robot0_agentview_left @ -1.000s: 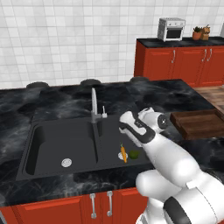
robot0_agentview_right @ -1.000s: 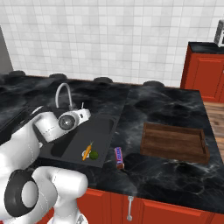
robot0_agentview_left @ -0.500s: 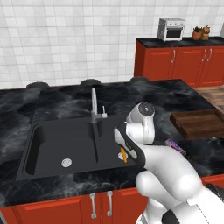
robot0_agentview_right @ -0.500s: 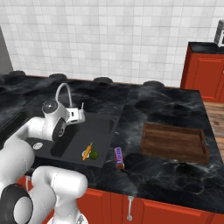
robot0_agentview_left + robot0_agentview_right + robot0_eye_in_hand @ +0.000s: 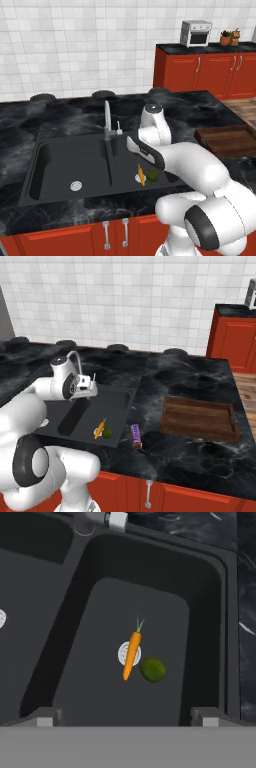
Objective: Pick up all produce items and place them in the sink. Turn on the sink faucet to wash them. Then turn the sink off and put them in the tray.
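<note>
The carrot [image 5: 131,654] lies across the drain of the right basin of the sink [image 5: 205,587], with the lime [image 5: 153,669] just to its right. Both also show in the base views, carrot [image 5: 141,175] and lime [image 5: 152,175], carrot [image 5: 100,429] and lime [image 5: 107,432]. My gripper [image 5: 127,716] hangs above that basin, open, with nothing between its fingertips [image 5: 46,717]. It sits just right of the faucet [image 5: 107,120] as gripper [image 5: 134,146] and gripper [image 5: 94,390]. The tray [image 5: 200,418] rests on the counter right of the sink [image 5: 50,165].
A purple-red packet [image 5: 136,436] lies on the counter between sink and tray. The faucet base [image 5: 107,518] stands at the basin's far rim. Stools [image 5: 42,97] line the back of the counter. Red cabinets [image 5: 210,70] with a toaster oven [image 5: 196,32] stand far right.
The arm swung its hand leftward and turned it down over the right basin. The jaws stayed open. Carrot and lime lie where they were.
</note>
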